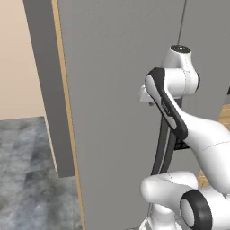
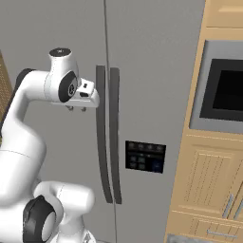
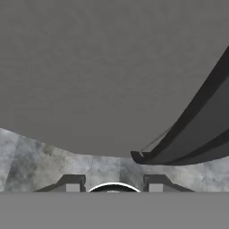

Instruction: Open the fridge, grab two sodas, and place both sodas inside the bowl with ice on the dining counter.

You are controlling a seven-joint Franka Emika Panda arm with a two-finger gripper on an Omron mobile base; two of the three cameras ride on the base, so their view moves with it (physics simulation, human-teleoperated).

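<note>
The fridge (image 2: 142, 71) stands straight ahead of the robot, a tall grey unit with 2 doors, both closed, their seam running down the middle. 2 long curved black handles (image 2: 107, 137) hang side by side along that seam, one per door. On the right door, below mid height, sits a dark control panel (image 2: 145, 156) with small blue-lit buttons.

The gripper (image 2: 76, 108) hovers in front of the left door, just left of the left handle near its top end, fingers pointing down. In the right base view its 2 small fingertips (image 2: 83, 109) show under the white hand with a gap between them; in the hand view the 2 tips (image 3: 72, 184) stand apart with nothing between them. The jaws are parted narrowly and hold nothing. Whether the hand touches the handle cannot be told; it looks just beside it.

The hand view looks down the grey door face, with the lower end of a handle (image 3: 197, 129) curving in from the right and mottled grey floor (image 3: 44, 156) beyond the door's bottom edge.

To the right of the fridge rise light wood cabinets (image 2: 204, 180) with a dark-windowed built-in oven (image 2: 227, 92) set into them. In the left base view the fridge's left side (image 1: 47, 85) borders a beige wall (image 1: 18, 54), with grey marbled floor (image 1: 27, 179) below.
</note>
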